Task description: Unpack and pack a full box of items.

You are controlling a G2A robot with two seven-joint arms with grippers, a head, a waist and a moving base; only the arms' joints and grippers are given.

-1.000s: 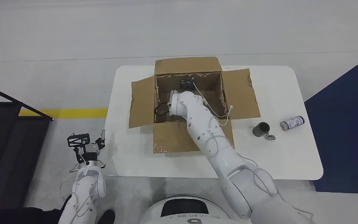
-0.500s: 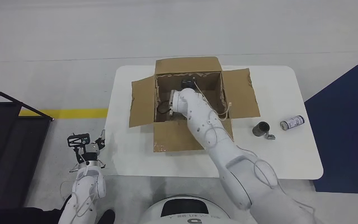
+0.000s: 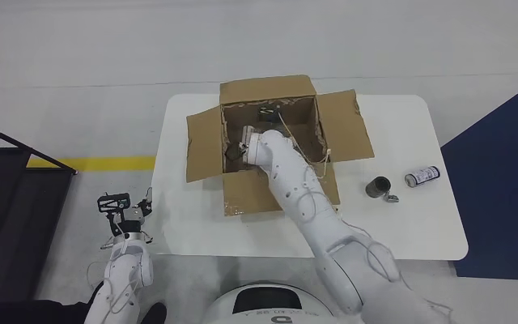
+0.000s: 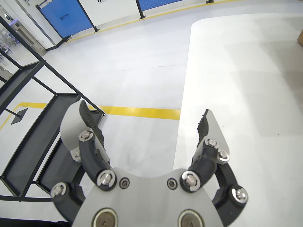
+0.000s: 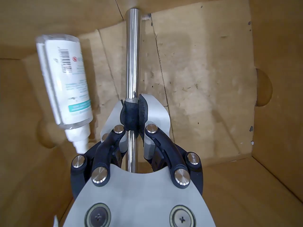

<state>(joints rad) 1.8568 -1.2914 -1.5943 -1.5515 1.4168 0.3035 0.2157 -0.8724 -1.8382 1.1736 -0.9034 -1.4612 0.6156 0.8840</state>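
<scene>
Cardboard box (image 3: 269, 89) wall could snag the metal rod (image 5: 132, 55) clenched in the right hand (image 5: 134, 106), bumping the bottle (image 5: 65, 79) near it.

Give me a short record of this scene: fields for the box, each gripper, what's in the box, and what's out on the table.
box: cardboard box, flaps open, on the white table
right gripper: right gripper inside the box, shut on a shiny metal rod
left gripper: left gripper open and empty, over the floor off the table's edge
in the box: white-labelled bottle beside the rod
out on the table: dark cylinder and small can, lying beside the box
</scene>
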